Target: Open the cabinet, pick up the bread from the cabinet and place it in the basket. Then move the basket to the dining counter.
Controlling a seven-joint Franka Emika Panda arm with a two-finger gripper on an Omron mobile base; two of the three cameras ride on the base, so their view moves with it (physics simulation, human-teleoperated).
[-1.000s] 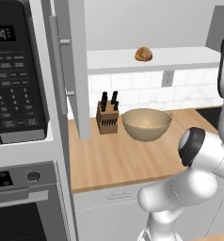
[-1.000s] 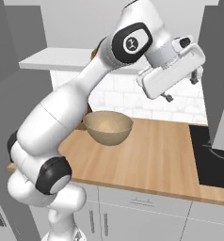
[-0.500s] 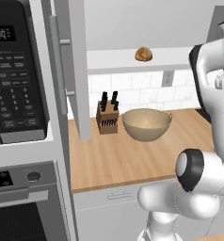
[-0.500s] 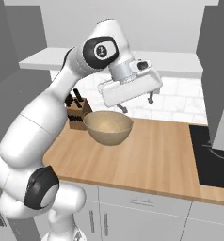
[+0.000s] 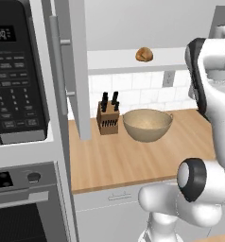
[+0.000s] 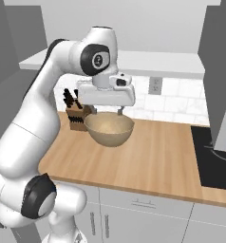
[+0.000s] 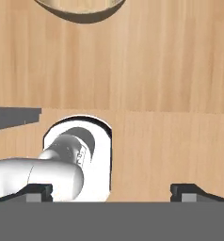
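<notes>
Golden-brown bread [image 5: 144,54] sits on the white shelf [image 5: 133,60] of the cabinet [image 5: 69,66], in the upper centre of the left base view, untouched and well above the table [image 5: 128,156]. The cabinet door stands swung out at the upper left of that view, its edge and bar handle facing the camera, so the opening step appears complete. The basket [image 5: 147,125] rests on the wooden table just right of the knife block [image 5: 108,117], centre of the frame, and looks empty. In the right base view the same basket [image 6: 109,129] lies centre-left, with the tool [image 6: 105,113] hanging directly behind and above its far rim, apart from it as far as can be judged; the knife block [image 6: 76,114] stands to its left. The hand view looks down on bare wood, with the basket rim [image 7: 78,10] at the top edge and the two finger tips [image 7: 38,190] set wide apart at the bottom corners: the tool is spread fully and carries nothing. Judgement on progress: one step of four is done. Still outstanding are the reach up to the shelf and grasp of the bread, its deposit in the basket, and the transfer of the basket to the dining counter. A dark hob [image 6: 214,159] lies at the right edge of the right base view, and a microwave [image 5: 17,75] fills the left of the left base view.
</notes>
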